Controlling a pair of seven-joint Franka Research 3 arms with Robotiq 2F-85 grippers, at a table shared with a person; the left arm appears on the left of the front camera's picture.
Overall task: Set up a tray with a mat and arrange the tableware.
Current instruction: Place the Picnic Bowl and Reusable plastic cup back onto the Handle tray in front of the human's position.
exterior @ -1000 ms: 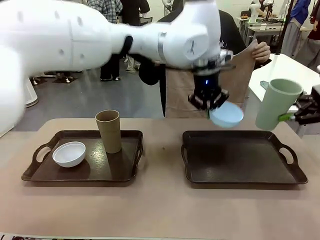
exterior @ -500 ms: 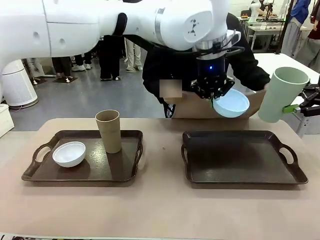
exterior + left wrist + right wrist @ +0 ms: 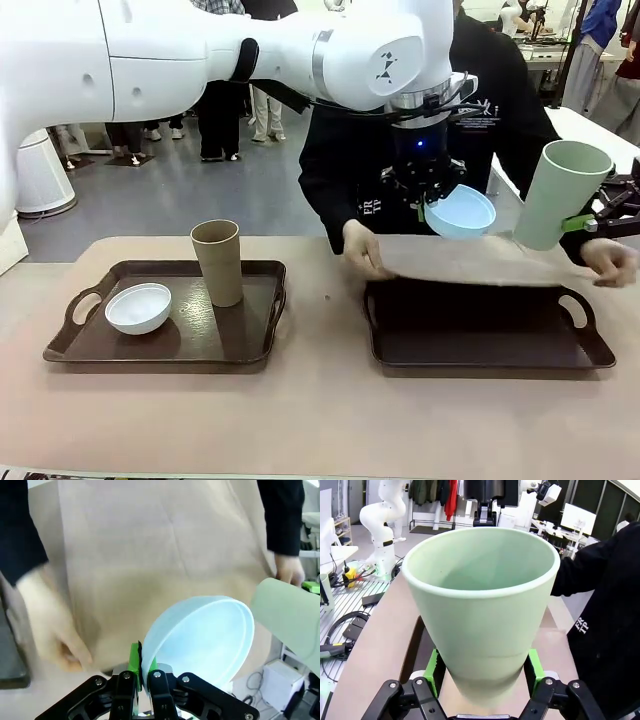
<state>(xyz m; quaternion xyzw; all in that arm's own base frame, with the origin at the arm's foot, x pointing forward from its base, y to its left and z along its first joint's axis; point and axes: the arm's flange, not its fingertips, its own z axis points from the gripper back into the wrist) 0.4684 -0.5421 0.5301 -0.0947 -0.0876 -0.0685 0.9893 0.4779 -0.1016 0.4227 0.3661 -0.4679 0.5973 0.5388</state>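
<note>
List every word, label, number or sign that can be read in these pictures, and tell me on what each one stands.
"ER" above "TY" (last letter uncertain): white letters on the person's black top, apparently part of a longer print.
Chest print on the same top: white lines, too small to read.
Dark emblem without letters: on the left arm, on its white housing near the wrist.

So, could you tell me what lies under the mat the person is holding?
The right-hand tray lies under the mat, its bed bare where it shows; the mat hides its far rim.
</note>
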